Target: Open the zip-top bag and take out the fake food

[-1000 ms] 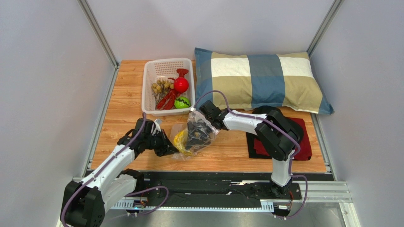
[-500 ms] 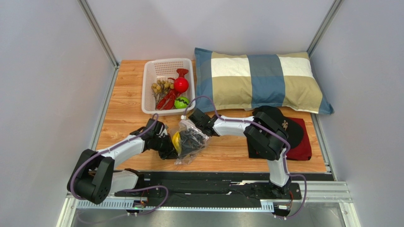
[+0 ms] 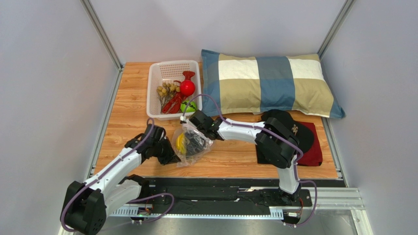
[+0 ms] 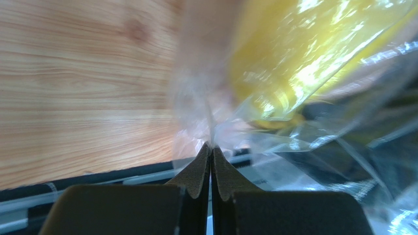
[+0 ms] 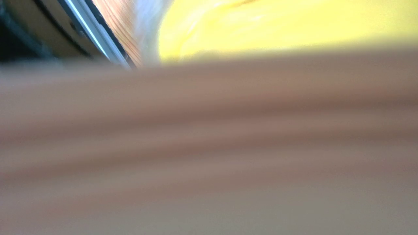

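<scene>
Zip-top bag point(image 3: 189, 157) on counter point(image 3: 132, 107): left pincer point(image 4: 211, 148) clamps its left film; right pincer point(image 3: 196, 142) inside beside banana bunch point(image 3: 181, 142), closure cannot be told. Next, likely: grip banana, withdraw.

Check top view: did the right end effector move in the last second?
Yes. The right end effector slid left, away from the pillow, to the basket's near right corner.
</scene>
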You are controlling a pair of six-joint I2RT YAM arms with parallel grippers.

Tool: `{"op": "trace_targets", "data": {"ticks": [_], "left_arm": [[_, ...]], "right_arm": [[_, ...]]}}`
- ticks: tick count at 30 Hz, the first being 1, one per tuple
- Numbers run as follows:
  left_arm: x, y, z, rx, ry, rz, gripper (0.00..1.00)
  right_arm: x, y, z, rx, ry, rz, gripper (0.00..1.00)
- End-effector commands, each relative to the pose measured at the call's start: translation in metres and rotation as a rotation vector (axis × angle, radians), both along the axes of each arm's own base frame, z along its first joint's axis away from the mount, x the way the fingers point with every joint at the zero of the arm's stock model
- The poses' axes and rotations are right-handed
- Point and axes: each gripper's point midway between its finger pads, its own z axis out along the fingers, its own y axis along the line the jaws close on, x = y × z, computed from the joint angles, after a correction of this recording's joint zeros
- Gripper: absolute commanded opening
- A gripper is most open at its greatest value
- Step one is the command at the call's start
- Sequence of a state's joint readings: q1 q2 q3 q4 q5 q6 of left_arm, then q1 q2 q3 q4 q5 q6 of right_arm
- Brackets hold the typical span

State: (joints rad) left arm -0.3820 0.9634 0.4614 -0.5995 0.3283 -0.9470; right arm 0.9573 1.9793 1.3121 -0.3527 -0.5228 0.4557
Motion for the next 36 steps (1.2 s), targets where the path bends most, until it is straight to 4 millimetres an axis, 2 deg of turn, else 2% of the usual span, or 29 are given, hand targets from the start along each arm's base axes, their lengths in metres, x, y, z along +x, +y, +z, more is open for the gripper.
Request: {"op": "trace_targets", "data": {"ticks": [1, 3, 4, 5, 6, 7, 10, 12, 13, 14, 15, 16, 18, 21, 22, 23, 25, 27, 32, 35, 36], "left_arm": [[-0.001, 0.031, 0.003, 0.141, 0.034, 0.114, 0.0], [0.006, 0.041, 0.008, 0.155, 0.011, 0.164, 0.0], [0.008, 0.046, 0.008, 0.174, 0.004, 0.185, 0.0], [0.011, 0.049, 0.011, 0.176, -0.008, 0.205, 0.0], [0.013, 0.053, 0.011, 0.184, -0.004, 0.229, 0.0], [0.015, 0.055, 0.012, 0.19, -0.005, 0.242, 0.0], [0.025, 0.053, 0.014, 0.175, -0.013, 0.234, 0.0], [0.037, 0.029, 0.028, 0.059, -0.089, 0.094, 0.0], [0.048, -0.013, 0.063, -0.195, -0.223, -0.076, 0.0], [0.046, -0.029, 0.074, -0.302, -0.27, -0.154, 0.02], [0.045, -0.041, 0.089, -0.387, -0.316, -0.204, 0.21], [0.043, -0.044, 0.098, -0.422, -0.349, -0.226, 0.31], [0.041, -0.04, 0.114, -0.41, -0.452, -0.229, 0.6], [0.036, -0.041, 0.126, -0.446, -0.523, -0.237, 0.71], [0.032, -0.048, 0.139, -0.516, -0.568, -0.29, 0.73], [0.027, -0.052, 0.135, -0.562, -0.525, -0.29, 0.73], [0.023, -0.061, 0.141, -0.615, -0.552, -0.337, 0.75], [0.018, -0.069, 0.137, -0.617, -0.525, -0.376, 0.77], [0.025, -0.076, 0.122, -0.576, -0.459, -0.389, 0.77], [0.034, -0.078, 0.128, -0.585, -0.496, -0.376, 0.76], [0.037, -0.079, 0.13, -0.58, -0.503, -0.373, 0.73]], "right_arm": [[0.015, -0.049, 0.043, -0.108, -0.134, -0.003, 0.0], [0.024, -0.067, 0.058, -0.102, -0.132, -0.015, 0.0], [0.019, -0.076, 0.07, -0.084, -0.11, -0.01, 0.0], [0.018, -0.083, 0.073, -0.076, -0.092, -0.006, 0.0], [0.025, -0.093, 0.078, -0.061, -0.085, -0.015, 0.0], [0.017, -0.095, 0.094, -0.003, -0.062, 0.008, 0.0], [0.011, -0.106, 0.105, 0.042, -0.016, 0.014, 0.0], [0.009, -0.106, 0.11, 0.055, -0.014, 0.008, 0.0], [0.01, -0.1, 0.114, 0.086, -0.001, -0.004, 0.0], [0.01, -0.097, 0.113, 0.095, 0.015, -0.009, 0.0], [0.01, -0.094, 0.114, 0.106, 0.034, -0.017, 0.0], [0.01, -0.089, 0.118, 0.137, 0.056, -0.014, 0.0], [0.014, -0.086, 0.12, 0.148, 0.116, -0.064, 0.0], [0.024, -0.09, 0.121, 0.154, 0.195, -0.132, 0.0], [0.021, -0.089, 0.128, 0.19, 0.241, -0.116, 0.0], [0.023, -0.089, 0.13, 0.203, 0.265, -0.12, 0.0], [0.02, -0.086, 0.137, 0.237, 0.309, -0.088, 0.0], [0.018, -0.084, 0.142, 0.253, 0.336, -0.077, 0.0], [0.015, -0.079, 0.154, 0.313, 0.379, -0.06, 0.0], [0.011, -0.078, 0.159, 0.335, 0.394, -0.043, 0.0], [0.009, -0.078, 0.158, 0.333, 0.397, -0.043, 0.0]]}}
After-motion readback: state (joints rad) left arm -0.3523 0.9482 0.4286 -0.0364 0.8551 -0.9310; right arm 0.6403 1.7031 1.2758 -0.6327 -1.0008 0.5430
